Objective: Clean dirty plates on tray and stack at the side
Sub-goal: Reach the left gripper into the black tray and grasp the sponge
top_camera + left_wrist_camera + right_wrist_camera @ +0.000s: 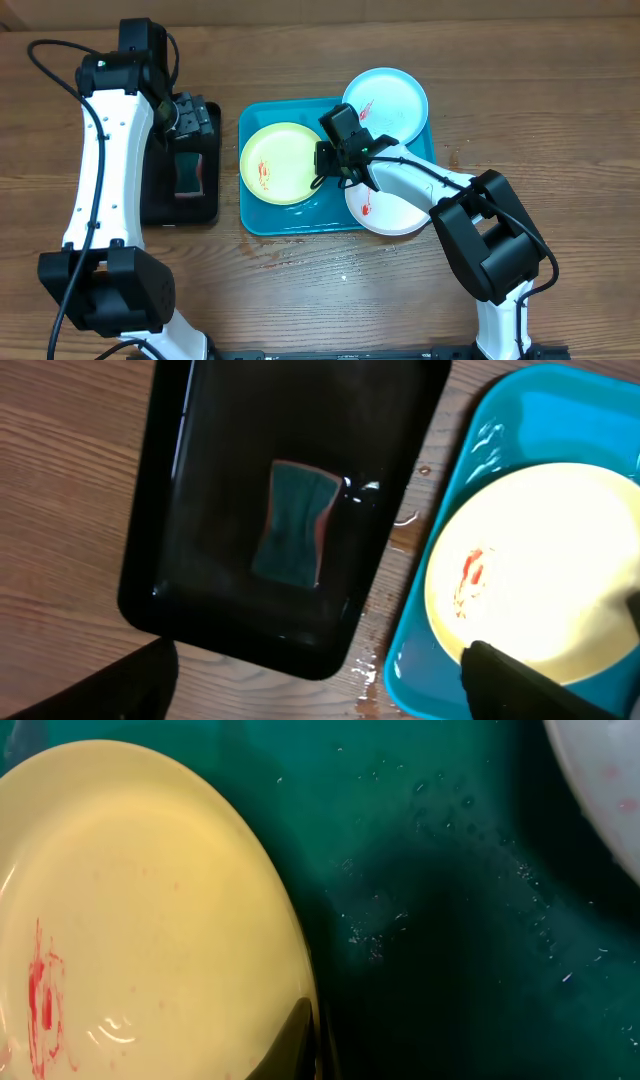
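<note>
You have nothing to read here. No lettering, label, brand or number shows on the plates [282, 163], the tray [300, 216] or the black tray [180, 210]. The red-orange marks on the plates are smears, not writing.

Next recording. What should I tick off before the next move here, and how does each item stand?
1. Left tool open over the black tray: ok.
2. Sponge lying free in that tray: ok.
3. Right tool shut at the lime-green plate rim: ok.
4. Rim actually pinched: cannot tell.
5. Plate wiped clean: not ok, red smears on it.
</note>
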